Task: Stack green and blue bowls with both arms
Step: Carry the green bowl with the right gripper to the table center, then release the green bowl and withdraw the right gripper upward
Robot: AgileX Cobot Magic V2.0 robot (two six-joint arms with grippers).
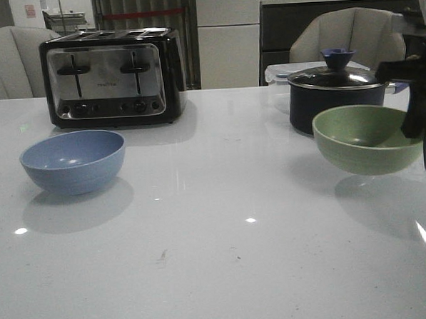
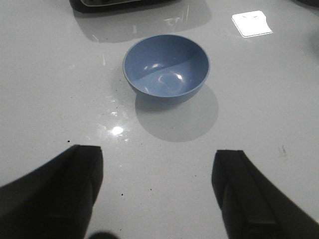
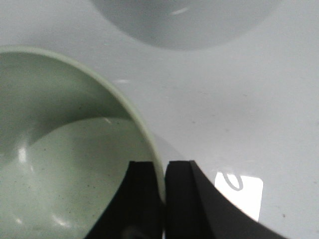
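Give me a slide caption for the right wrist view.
Right gripper pinches the green bowl by its rim, above the table.

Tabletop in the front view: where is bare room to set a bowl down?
Free: the wide patch between the blue bowl and the green bowl, and the whole near table strip. Crowded: around the pot behind the green bowl, held by the right hand.
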